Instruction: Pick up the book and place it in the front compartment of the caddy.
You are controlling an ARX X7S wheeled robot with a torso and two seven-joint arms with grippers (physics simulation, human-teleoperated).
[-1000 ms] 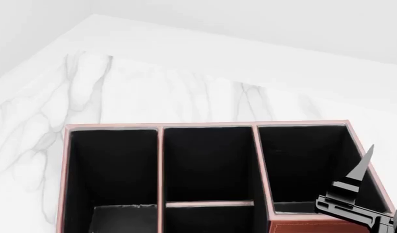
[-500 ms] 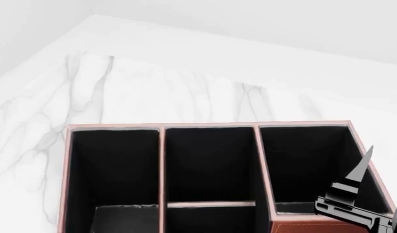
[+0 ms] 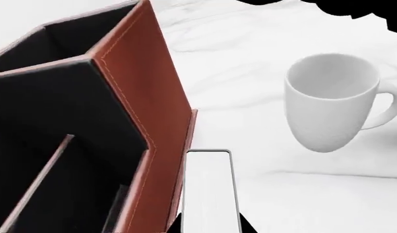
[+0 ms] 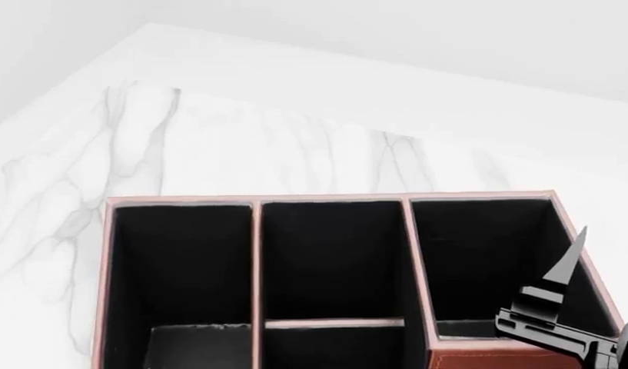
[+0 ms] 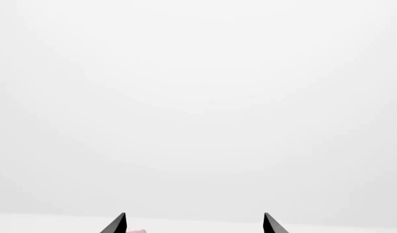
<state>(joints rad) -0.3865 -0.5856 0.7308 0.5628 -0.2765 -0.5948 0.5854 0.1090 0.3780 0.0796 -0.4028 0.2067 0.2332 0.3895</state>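
The white marble worktop (image 4: 242,146) fills most of the head view and carries the caddy (image 4: 257,254), whose black-lined sections all look empty from above as far as they show. That includes what can be seen of the nearer half of the divided middle section, which is cut off at the lower edge of the view. In the left wrist view the caddy's reddish-brown outer wall rises beside a white mug (image 3: 331,104) that stands upright on the marble, well apart from the caddy. The book (image 3: 210,191) shows in that same view as a pale strip of page edges with a thin dark border, just beside the caddy's wall and outside it. It runs in between the two dark tips of the left gripper (image 3: 210,227), so the jaws appear closed on the book, though contact itself sits at the frame's edge. The right gripper (image 5: 194,224) points at blank wall, its jaws wide apart and holding nothing; in the head view it hangs over the caddy's right end. By this showing the pick-up seems done. Still to do are carrying the book over the rim, lowering it into the front compartment and letting go.
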